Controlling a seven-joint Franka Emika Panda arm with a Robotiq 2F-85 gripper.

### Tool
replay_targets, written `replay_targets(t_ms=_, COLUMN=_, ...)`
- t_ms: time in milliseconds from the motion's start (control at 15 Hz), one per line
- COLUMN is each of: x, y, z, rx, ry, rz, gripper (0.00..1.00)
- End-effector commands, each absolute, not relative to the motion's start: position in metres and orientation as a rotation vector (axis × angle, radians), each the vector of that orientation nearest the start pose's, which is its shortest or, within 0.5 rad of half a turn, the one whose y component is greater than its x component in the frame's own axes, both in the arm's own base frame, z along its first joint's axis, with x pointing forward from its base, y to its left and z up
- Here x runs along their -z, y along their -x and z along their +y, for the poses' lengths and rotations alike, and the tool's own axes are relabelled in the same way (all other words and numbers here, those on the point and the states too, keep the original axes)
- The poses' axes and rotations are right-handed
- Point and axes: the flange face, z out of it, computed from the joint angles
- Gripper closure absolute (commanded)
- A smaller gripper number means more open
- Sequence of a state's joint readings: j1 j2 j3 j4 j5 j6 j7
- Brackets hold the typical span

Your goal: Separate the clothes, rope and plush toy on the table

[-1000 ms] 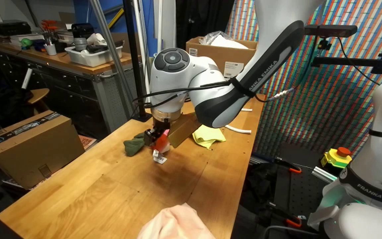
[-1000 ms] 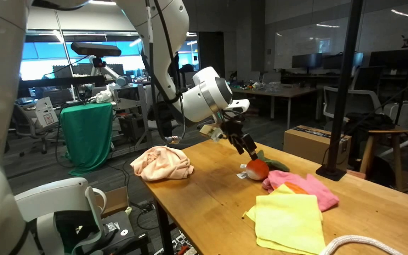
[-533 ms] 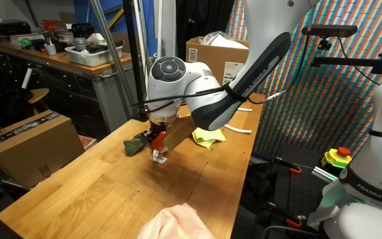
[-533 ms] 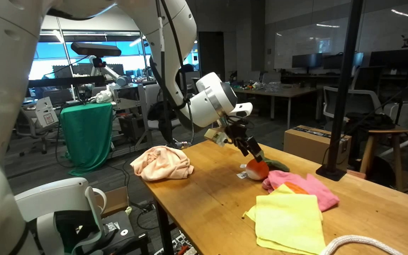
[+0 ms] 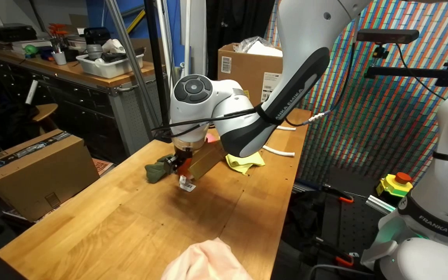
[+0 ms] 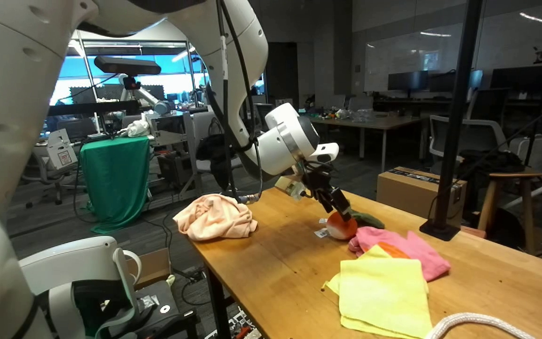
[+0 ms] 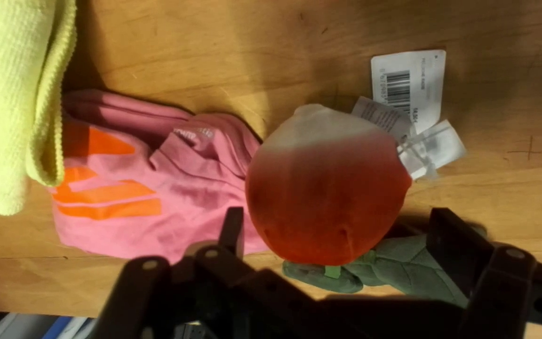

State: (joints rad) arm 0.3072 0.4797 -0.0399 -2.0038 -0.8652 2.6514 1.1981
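Red shading to white, the plush toy (image 7: 327, 188) lies at the centre of the wrist view, overlapping the pink shirt (image 7: 172, 188) at left. My gripper (image 7: 339, 230) stands low in frame, jaws apart astride the toy, presumably to part it from the shirt.

Your gripper (image 6: 338, 214) points down at the toy (image 6: 340, 229); pink cloth (image 6: 425, 258) is just beside it, peach cloth (image 6: 217, 219) well apart.

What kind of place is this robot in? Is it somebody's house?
Probably not a house. It looks like a robot lab: there's the big robot arm, a red button on a yellow box, and what look like computer screens farther back.
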Motion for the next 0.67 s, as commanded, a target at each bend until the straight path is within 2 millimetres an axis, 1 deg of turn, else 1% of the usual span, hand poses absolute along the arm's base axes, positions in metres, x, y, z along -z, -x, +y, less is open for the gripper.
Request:
replay_targets(t_ms=0, x=-0.218, y=-0.601, z=0.180, rx=0.753, ry=3.289, rz=0.325, gripper=0.00)
replay_targets(t_ms=467, x=-0.208, y=-0.606, z=0.173, rx=0.738, ry=3.301, rz=0.335, gripper=0.00)
replay_targets(t_ms=533, x=-0.207, y=-0.606, z=0.173, rx=0.738, ry=3.301, rz=0.336, gripper=0.21)
replay_targets(t_ms=600, x=-0.207, y=-0.606, z=0.172, rx=0.739, ry=3.302, rz=0.338, gripper=0.26)
